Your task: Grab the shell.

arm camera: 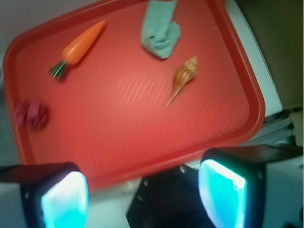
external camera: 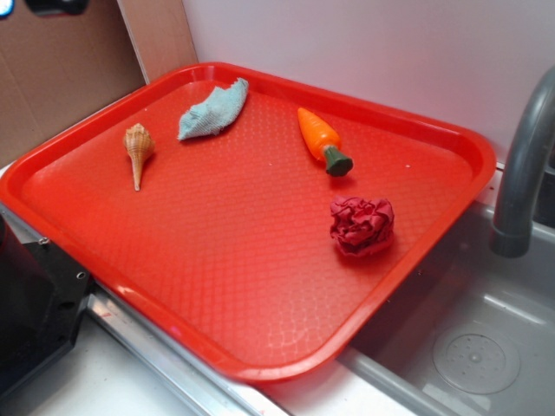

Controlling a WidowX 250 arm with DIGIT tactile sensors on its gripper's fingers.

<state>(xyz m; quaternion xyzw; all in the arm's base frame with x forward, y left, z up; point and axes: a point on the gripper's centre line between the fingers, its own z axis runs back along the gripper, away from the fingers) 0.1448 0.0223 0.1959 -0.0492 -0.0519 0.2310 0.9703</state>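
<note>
The shell (external camera: 138,149) lies flat on the red tray (external camera: 260,286), near the tray's far left corner as the exterior view has it, its ridged bulbous end toward the far rim and its long thin point trailing toward the near rim. It touches nothing. Just beside it, further along the far edge, is a crumpled pale blue cloth (external camera: 212,109), close but apart from it; the toy carrot (external camera: 323,139) sits well away toward the far right corner, and a scrunched dark red cloth (external camera: 361,225) lies near the right edge. Beyond that edge are a grey sink basin (external camera: 486,347) and a faucet (external camera: 520,165). In the wrist view the gripper (arm camera: 142,194) hangs high above the near rim of the tray, its two pads (arm camera: 64,202) standing wide apart with nothing between them, and the shell (arm camera: 183,78) shows well off from them, up and to the right. Nothing is grasped yet, so the step in hand looks like the approach. To do it well, the gripper should probably be carried over the bulbous half, since the thin point offers little to pinch, and turned so the pads close across the shell's width, not along its length. Descending on the side away from the blue cloth would lessen the chance of snagging fabric, and the ridged surface may slip if caught too near the taper.
</note>
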